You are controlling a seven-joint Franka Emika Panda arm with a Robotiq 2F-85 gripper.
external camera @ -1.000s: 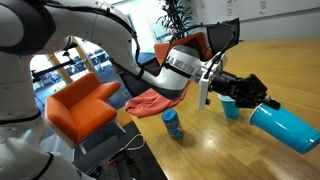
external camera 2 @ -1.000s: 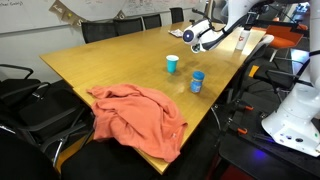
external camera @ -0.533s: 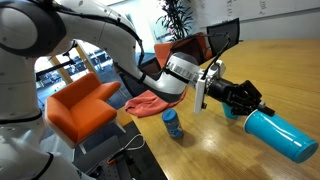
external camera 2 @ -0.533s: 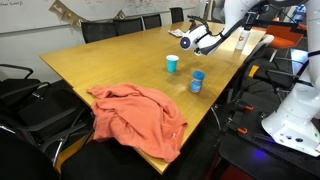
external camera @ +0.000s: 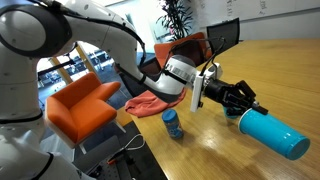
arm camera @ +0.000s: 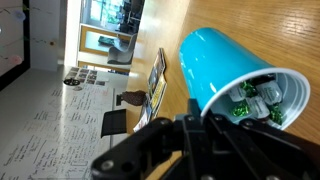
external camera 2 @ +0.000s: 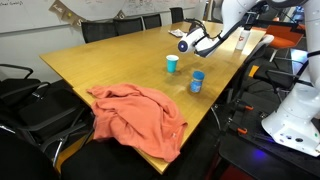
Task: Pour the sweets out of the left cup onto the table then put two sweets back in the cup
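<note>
My gripper [external camera: 243, 106] is clenched on the teal cup [external camera: 272, 131], gripping it at the mouth end. The cup is off the table [external camera 2: 110, 60] and lies on its side in the air, with its closed bottom pointing away from my wrist.

In the wrist view the cup [arm camera: 215, 65] fills the middle of the picture, with its open mouth turned towards my dark fingers [arm camera: 200, 140]. The sweets [arm camera: 255, 100] are all inside, bunched just behind the rim in green and pale wrappers. I see none lying on the wood.

Taking the blue bottle [external camera 2: 197, 81] as the marker, it stands upright with its lid on, close to the table's edge. In an exterior view my gripper [external camera 2: 190, 41] hangs above the table past the bottle, on the side away from the orange-pink cloth [external camera 2: 140, 115]. The lighter cup [external camera 2: 172, 63] stands upright near the bottle, a little further in from the edge, apart from it. The cloth lies crumpled well away on the bottle's other side and hangs over the table's edge.
</note>
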